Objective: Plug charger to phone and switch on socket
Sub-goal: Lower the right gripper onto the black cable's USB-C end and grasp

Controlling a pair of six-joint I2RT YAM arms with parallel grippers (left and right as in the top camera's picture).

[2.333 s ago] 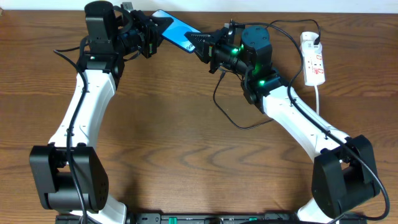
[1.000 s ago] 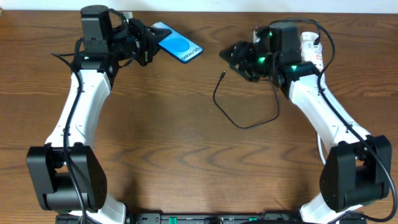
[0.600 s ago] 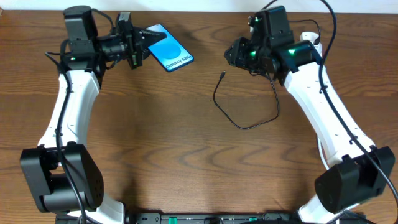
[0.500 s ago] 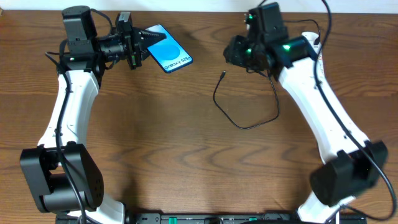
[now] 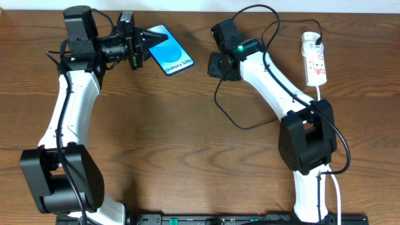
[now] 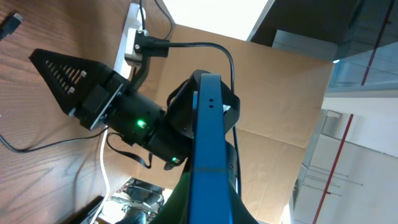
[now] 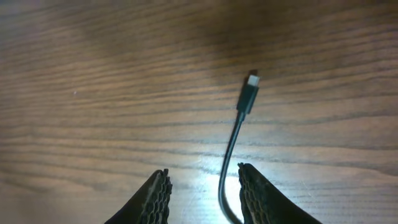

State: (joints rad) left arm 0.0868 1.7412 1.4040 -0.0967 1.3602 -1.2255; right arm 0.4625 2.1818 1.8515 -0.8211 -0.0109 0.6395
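Observation:
My left gripper [image 5: 145, 47] is shut on the phone [image 5: 169, 57], holding it by one end above the table at the back, with the blue screen reading "Galaxy S25+" facing up. In the left wrist view the phone [image 6: 208, 155] is an edge-on blue strip between my fingers. The charger cable [image 5: 250, 127] loops across the table, and its black plug sits in the socket [image 5: 314, 59] at the back right. My right gripper [image 5: 217, 66] is open, low over the cable's connector end. In the right wrist view the connector tip [image 7: 248, 94] lies ahead of my open fingers [image 7: 205, 194], and the cable runs between them close to the right finger.
The socket's thick white cord [image 5: 320, 100] runs down the right side. The right arm [image 5: 269, 81] stretches across the cable loop. In the left wrist view the right gripper [image 6: 68, 71] is opposite the phone. Bare wooden table [image 5: 175, 144] lies in the middle and front.
My right gripper has moved away from the phone and come down over the cable's connector end. My left gripper has kept the phone in the same place over the last half second.

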